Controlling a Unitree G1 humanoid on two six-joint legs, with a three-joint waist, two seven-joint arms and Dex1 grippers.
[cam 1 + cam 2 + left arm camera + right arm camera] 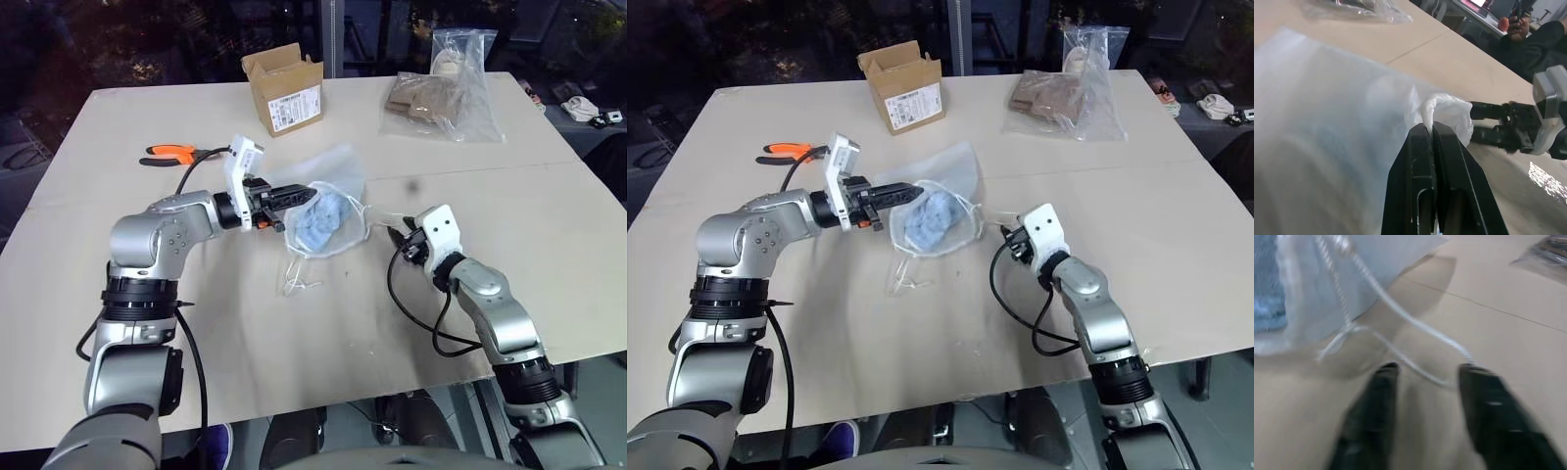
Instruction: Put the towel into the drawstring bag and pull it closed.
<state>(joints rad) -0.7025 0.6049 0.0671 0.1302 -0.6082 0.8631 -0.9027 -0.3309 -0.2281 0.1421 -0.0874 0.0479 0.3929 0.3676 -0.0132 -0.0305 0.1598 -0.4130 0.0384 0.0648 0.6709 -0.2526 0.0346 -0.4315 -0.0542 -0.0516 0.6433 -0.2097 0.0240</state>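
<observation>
Thin white fabric, drawstring bag (328, 201) on counter (294, 333) mid-centre, blue towel (323, 220) inside. Left claw (302, 194) pressed shut, pinching bag rim. Right claw (1422, 377) spread, cord (1400, 318) loop just ahead. Bag light, limp, slippery; grip cord, not cloth.

Head views: even, soft overhead light on the pale counter (294, 333); dim, dark surround beyond its far edge. Shadows faint and short, one under the drawstring bag (328, 211). No strong glare. Right wrist view: mild blur, black fingers (1371, 426) soft, cord's twist still readable. Left wrist view: near fabric out of focus, fingers (1422, 166) sharp.
</observation>
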